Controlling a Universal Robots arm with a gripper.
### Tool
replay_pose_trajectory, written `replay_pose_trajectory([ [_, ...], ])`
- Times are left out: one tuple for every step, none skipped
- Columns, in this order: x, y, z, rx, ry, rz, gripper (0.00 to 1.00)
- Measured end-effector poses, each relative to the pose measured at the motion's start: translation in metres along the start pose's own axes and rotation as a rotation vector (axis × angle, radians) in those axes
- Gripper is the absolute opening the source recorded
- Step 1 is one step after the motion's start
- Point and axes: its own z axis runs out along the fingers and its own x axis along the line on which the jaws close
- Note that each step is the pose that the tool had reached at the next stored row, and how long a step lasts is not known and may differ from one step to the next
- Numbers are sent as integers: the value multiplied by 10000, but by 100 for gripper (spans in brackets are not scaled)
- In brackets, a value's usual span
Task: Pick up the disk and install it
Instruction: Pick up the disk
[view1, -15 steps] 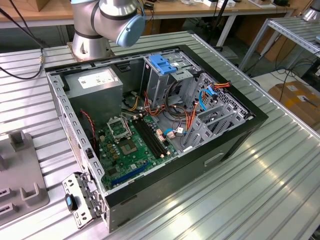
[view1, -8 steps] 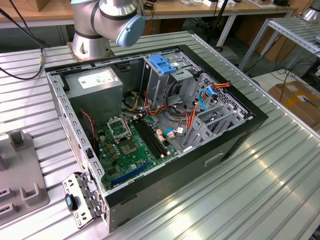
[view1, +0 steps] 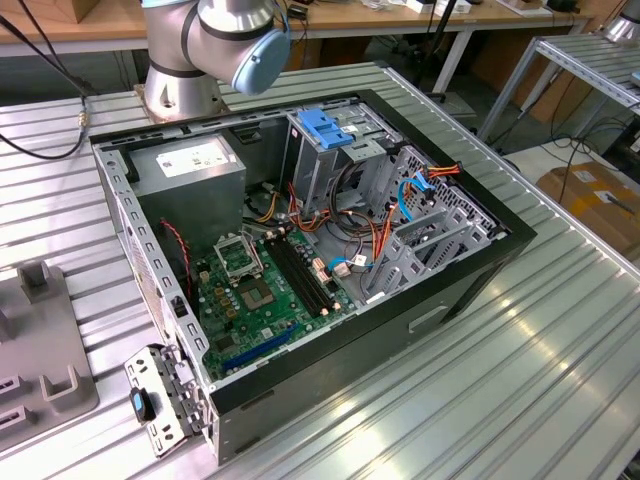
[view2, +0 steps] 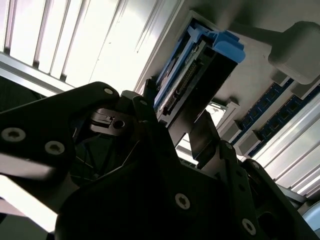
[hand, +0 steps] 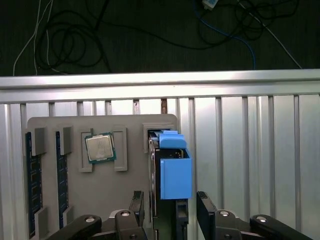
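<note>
The disk (hand: 175, 170) stands on edge in the grey tray (hand: 132, 150), between the wide-open claw's (hand: 171, 207) fingertips.

A ribbed aluminium table (view1: 560, 340) carries an open black metal computer tower case (view1: 430, 320) lying on its side mid-table, a flat grey plastic parts tray (view1: 50, 390) at the exterior view's left (bare table between the two), and the arm's round silver base (view1: 180, 92) at the far side.
</note>
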Motion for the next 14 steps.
replay_pose_trajectory([
  [0,0,-5,-2,1,-1,54],
  [-1,-1,-10,-3,1,0,54],
  [0,0,-15,0,0,0,54],
  [0,0,-18,2,-1,-1,54],
  [-1,0,-18,3,-2,0,54],
  [-1,0,-18,2,-1,0,54],
  [-1,-2,-21,-1,0,-1,54],
  [-2,-7,-22,-3,1,1,54],
  [-2,-14,-20,-1,0,1,54],
  [-1,-22,-19,0,0,0,54],
  [-1,-25,-19,0,-1,-1,54],
  [-2,-25,-19,0,-1,0,54],
  [-1,-26,-19,0,0,0,54],
  [-1,-26,-19,0,0,0,54],
])
